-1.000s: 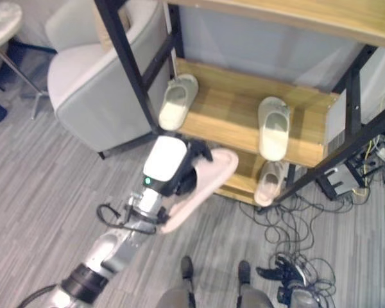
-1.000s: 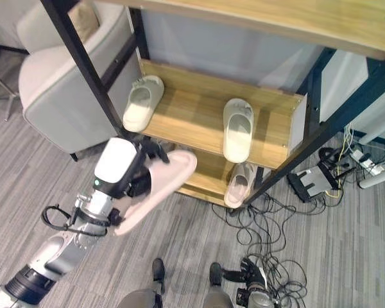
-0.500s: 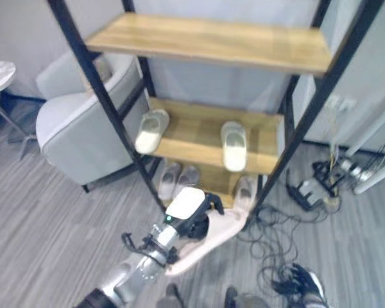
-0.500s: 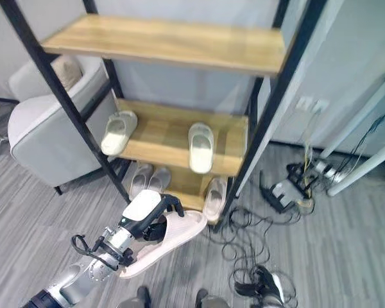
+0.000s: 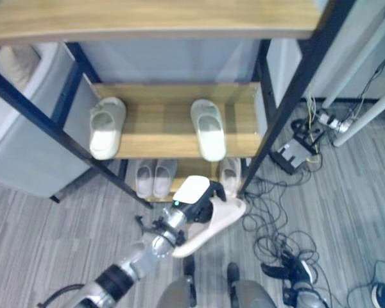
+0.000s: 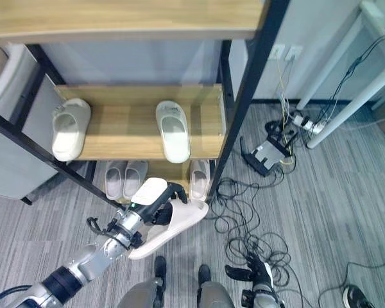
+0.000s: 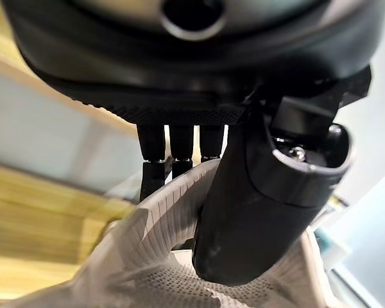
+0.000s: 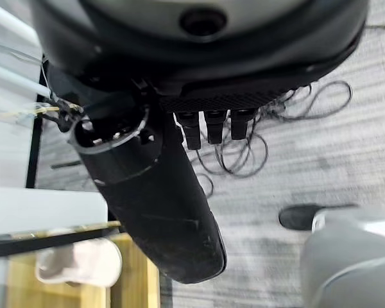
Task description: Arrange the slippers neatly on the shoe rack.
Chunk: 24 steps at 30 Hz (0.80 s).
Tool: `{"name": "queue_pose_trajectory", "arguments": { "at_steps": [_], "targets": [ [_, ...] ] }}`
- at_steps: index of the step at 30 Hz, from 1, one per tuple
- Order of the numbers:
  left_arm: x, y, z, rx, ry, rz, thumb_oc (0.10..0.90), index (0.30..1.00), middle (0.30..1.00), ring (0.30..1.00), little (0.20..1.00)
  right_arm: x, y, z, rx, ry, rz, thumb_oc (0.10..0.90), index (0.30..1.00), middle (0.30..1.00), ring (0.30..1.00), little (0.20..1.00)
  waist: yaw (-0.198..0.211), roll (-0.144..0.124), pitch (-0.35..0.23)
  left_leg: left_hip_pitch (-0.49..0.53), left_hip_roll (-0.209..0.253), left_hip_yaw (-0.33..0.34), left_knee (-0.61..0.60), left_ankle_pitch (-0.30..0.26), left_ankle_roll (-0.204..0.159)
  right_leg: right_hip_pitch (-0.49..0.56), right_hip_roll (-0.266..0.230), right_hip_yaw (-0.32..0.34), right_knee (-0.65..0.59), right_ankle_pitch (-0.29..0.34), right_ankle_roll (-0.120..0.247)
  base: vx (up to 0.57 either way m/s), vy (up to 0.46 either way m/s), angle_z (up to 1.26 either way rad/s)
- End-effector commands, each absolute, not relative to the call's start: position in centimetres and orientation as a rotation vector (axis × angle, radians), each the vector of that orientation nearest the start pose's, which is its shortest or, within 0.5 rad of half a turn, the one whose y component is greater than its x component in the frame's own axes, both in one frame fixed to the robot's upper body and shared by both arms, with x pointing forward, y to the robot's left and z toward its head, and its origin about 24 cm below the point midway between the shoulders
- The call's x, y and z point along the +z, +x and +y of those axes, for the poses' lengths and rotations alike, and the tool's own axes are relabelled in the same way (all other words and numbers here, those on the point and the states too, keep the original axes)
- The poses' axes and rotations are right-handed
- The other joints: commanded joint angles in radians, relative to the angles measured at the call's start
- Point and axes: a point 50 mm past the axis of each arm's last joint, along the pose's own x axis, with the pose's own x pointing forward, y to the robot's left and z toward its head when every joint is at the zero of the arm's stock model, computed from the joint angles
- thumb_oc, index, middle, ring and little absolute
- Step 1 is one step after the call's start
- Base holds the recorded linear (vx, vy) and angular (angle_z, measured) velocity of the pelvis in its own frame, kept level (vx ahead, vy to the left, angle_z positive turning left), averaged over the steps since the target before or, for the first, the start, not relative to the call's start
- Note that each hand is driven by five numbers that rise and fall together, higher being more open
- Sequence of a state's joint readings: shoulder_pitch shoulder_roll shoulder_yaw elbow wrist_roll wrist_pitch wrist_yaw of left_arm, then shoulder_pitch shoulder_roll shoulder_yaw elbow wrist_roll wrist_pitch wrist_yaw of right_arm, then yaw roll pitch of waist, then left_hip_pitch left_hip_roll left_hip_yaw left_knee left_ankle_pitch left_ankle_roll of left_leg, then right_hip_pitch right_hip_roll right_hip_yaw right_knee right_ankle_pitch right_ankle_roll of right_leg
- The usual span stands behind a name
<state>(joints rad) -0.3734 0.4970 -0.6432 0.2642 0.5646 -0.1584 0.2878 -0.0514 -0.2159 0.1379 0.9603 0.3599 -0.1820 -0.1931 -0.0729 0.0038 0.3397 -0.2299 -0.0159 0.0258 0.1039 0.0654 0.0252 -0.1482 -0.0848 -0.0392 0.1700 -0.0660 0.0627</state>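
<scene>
The left hand (image 5: 196, 196) grips a pale slipper (image 5: 212, 222), thumb and fingers curled round it. It hangs before the shoe rack (image 5: 179, 128), seemingly clear of the floor. The right hand (image 8: 179, 167) looks loosely uncurled.

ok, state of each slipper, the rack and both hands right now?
Pink slipper: held off the floor in front of the rack.
Left hand: fingers curled round the pink slipper.
Right hand: raised beside the leg, holding nothing.
Two pale slippers: on the middle shelf, apart.
Grey pair: side by side, bottom shelf.
Shoe rack: top shelf bare.
</scene>
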Motion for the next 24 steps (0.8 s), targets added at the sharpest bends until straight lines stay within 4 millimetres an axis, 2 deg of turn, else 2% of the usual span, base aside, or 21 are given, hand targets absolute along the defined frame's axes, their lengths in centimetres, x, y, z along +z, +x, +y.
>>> {"name": "queue_pose_trajectory", "arguments": {
  "at_steps": [1,3,5,6,7,8,10,12,14,16,19,24],
  "targets": [
    [9.3,28.8,8.9,-0.332,1.016,-0.652,0.4,0.3,0.3,0.3,0.3,-11.2,17.4,-24.0,-0.394,-0.032,0.671,0.8,0.9,0.9,0.9,0.9,0.021,0.003,-0.034,-0.004,0.035,-0.04,0.105,-0.133,-0.042,0.034,-0.038,0.004,0.013,-0.044,0.066,0.0,0.113,-0.01],
    [9.1,28.7,9.0,-0.337,0.998,-0.637,0.4,0.3,0.3,0.3,0.3,-11.7,16.9,-24.0,-0.399,-0.033,0.703,0.8,0.9,0.9,0.9,0.9,0.031,-0.005,-0.038,-0.005,0.031,-0.039,0.112,-0.146,-0.033,0.037,-0.044,0.002,0.009,-0.041,0.072,0.01,0.123,0.04],
    [8.7,28.4,9.1,-0.366,0.991,-0.613,0.4,0.3,0.3,0.3,0.3,-12.3,16.0,-24.2,-0.422,-0.023,0.749,0.8,0.9,0.9,0.9,0.9,0.042,-0.013,-0.048,0.022,0.02,-0.035,0.098,-0.167,-0.011,0.023,-0.062,-0.021,0.078,-0.027,0.092,0.03,0.142,0.06],
    [8.5,28.3,9.3,-0.366,0.989,-0.599,0.4,0.3,0.3,0.3,0.3,-12.3,16.1,-24.2,-0.421,-0.026,0.757,0.8,0.9,0.9,0.9,0.9,0.04,-0.014,-0.042,0.037,0.016,-0.028,0.098,-0.174,-0.004,0.0,-0.079,-0.032,0.138,0.039,0.111,0.0,0.147,0.07],
    [8.4,28.2,9.5,-0.363,0.985,-0.591,0.4,0.3,0.3,0.3,0.3,-12.3,16.4,-24.1,-0.415,-0.03,0.758,0.8,0.9,0.9,0.9,0.9,0.038,-0.012,-0.037,0.046,0.017,-0.02,0.098,-0.175,0.004,-0.017,-0.087,-0.034,0.188,0.067,0.127,-0.01,0.126,0.0],
    [8.2,28.1,9.7,-0.364,0.984,-0.577,0.4,0.3,0.3,0.3,0.3,-12.3,16.4,-24.1,-0.412,-0.032,0.76,0.8,0.9,0.9,0.9,0.9,0.041,-0.008,-0.033,0.055,0.02,-0.015,0.096,-0.18,0.007,-0.024,-0.092,-0.039,0.223,0.059,0.13,0.02,0.088,-0.03],
    [7.9,28.1,9.9,-0.364,0.996,-0.562,0.4,0.3,0.3,0.3,0.3,-12.3,16.7,-23.9,-0.405,-0.033,0.761,0.8,0.9,0.9,0.9,0.9,0.043,-0.006,-0.026,0.072,0.018,-0.017,0.101,-0.192,0.007,-0.039,-0.101,-0.052,0.219,0.06,0.129,0.06,0.003,-0.1],
    [7.0,28.2,10.3,-0.368,1.016,-0.51,0.4,0.3,0.3,0.3,0.3,-12.2,17.4,-23.7,-0.373,-0.068,0.769,0.8,0.9,0.9,0.9,0.9,0.052,-0.005,-0.011,0.075,0.029,-0.019,0.13,-0.218,-0.002,-0.055,-0.123,-0.091,0.144,0.038,0.112,0.07,-0.119,-0.14],
    [7.0,28.0,10.5,-0.361,0.977,-0.509,0.4,0.3,0.3,0.3,0.3,-12.3,17.0,-23.7,-0.375,-0.057,0.769,0.8,0.9,0.9,0.9,0.9,0.057,-0.018,-0.012,0.053,0.023,-0.041,0.171,-0.229,-0.004,-0.036,-0.11,-0.057,0.058,0.027,0.105,0.08,-0.155,0.03],
    [6.5,27.9,10.3,-0.372,0.963,-0.486,0.4,0.3,0.3,0.3,0.3,-12.3,17.0,-23.6,-0.356,-0.067,0.767,0.8,0.9,0.9,0.9,0.9,0.067,-0.023,-0.009,0.025,0.02,-0.056,0.195,-0.227,-0.008,-0.035,-0.087,-0.034,0.059,0.021,0.097,0.01,-0.125,0.4],
    [5.9,27.9,10.6,-0.368,0.945,-0.441,0.4,0.3,0.3,0.3,0.3,-11.6,18.0,-23.7,-0.324,-0.111,0.726,0.8,0.9,0.9,0.9,0.9,0.076,-0.026,-0.003,-0.008,0.033,-0.073,0.21,-0.222,-0.015,-0.047,-0.068,-0.058,0.061,0.01,0.081,-0.02,-0.139,0.51],
    [5.9,28.2,10.6,-0.352,0.944,-0.437,0.4,0.3,0.3,0.3,0.3,-10.2,20.0,-23.8,-0.314,-0.15,0.64,0.8,0.9,0.9,0.9,0.9,0.073,-0.028,0.03,-0.063,0.043,-0.111,0.246,-0.217,-0.028,-0.094,-0.06,-0.09,0.118,-0.017,0.069,-0.03,-0.079,0.09]
  ]
}}
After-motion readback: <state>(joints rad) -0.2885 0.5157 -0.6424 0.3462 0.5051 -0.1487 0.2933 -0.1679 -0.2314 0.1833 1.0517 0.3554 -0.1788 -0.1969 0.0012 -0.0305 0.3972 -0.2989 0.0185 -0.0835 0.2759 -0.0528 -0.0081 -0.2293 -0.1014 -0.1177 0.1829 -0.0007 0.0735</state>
